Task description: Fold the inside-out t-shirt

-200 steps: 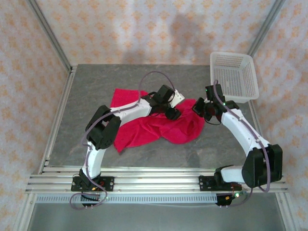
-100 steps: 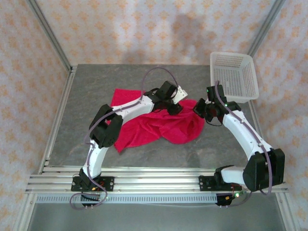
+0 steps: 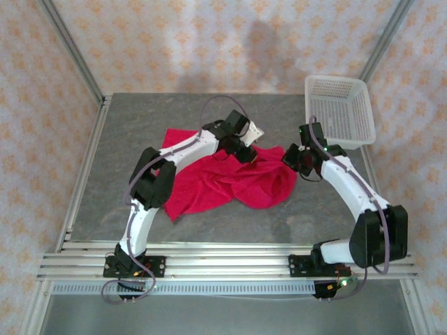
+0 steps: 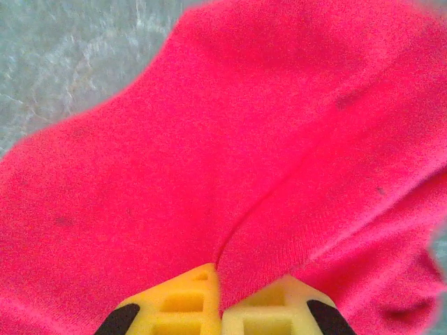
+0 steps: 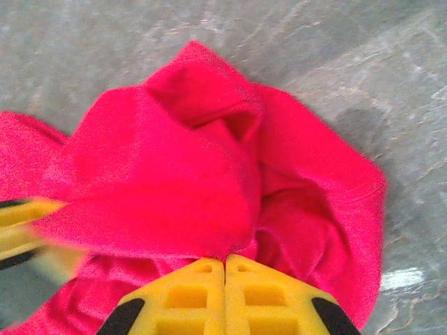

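Top external coverage establishes that the inside-out t-shirt point(image 3: 223, 185), bunched mid-bench point(image 3: 140, 118) with its long axis left to right, is pinched at its far edge by the shut left fingers point(image 4: 181, 306) and at its right end by the shut right fingers point(image 5: 188, 293).

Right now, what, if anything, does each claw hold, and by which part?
Both pinch the red t-shirt: the left claw a fold near its far edge, the right claw a bunched fold at its right edge.
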`<control>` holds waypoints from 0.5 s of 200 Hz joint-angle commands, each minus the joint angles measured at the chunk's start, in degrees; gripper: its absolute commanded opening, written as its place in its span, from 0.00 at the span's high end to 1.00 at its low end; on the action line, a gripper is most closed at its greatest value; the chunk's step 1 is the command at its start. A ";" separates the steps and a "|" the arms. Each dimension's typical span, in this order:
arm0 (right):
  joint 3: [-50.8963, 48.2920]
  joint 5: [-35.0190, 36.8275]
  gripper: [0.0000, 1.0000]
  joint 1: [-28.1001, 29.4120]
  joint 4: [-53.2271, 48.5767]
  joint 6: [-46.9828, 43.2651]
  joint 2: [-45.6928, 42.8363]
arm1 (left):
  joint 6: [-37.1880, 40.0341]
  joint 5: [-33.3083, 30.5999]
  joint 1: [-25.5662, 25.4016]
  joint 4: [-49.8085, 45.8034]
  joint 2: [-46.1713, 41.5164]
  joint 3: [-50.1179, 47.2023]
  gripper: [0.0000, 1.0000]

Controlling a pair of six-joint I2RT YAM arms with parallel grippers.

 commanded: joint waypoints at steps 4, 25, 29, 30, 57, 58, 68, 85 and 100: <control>1.82 5.88 1.00 -0.79 0.66 -1.95 3.18 | -8.65 10.55 2.04 -0.39 -6.85 2.99 1.00; 3.53 5.60 1.00 -0.86 1.54 -2.22 6.08 | -15.54 19.51 2.89 4.16 -4.27 2.59 1.00; 3.92 5.72 1.00 -0.79 1.58 -2.37 6.58 | -16.81 20.93 3.07 4.80 -3.39 2.69 1.00; 4.01 5.75 1.00 -0.83 1.58 -2.39 6.77 | -17.14 21.33 3.10 4.88 -3.19 2.77 1.00; 7.12 8.33 1.00 -0.79 1.76 -3.82 10.84 | -23.35 25.88 3.56 9.64 1.19 2.82 1.00; 7.33 8.50 1.00 -0.84 1.76 -3.83 11.00 | -23.44 25.82 3.65 9.81 1.26 2.74 1.00; 9.06 10.42 1.00 -0.79 0.91 -4.31 12.35 | -24.43 25.60 4.02 11.51 1.64 2.06 1.00; 11.62 11.36 0.96 -0.79 -0.84 -4.51 13.52 | -28.54 27.07 4.95 15.48 2.55 1.69 1.00; 11.83 9.00 0.74 -0.79 -1.65 -3.22 12.29 | -32.03 27.64 5.84 17.57 3.42 1.86 1.00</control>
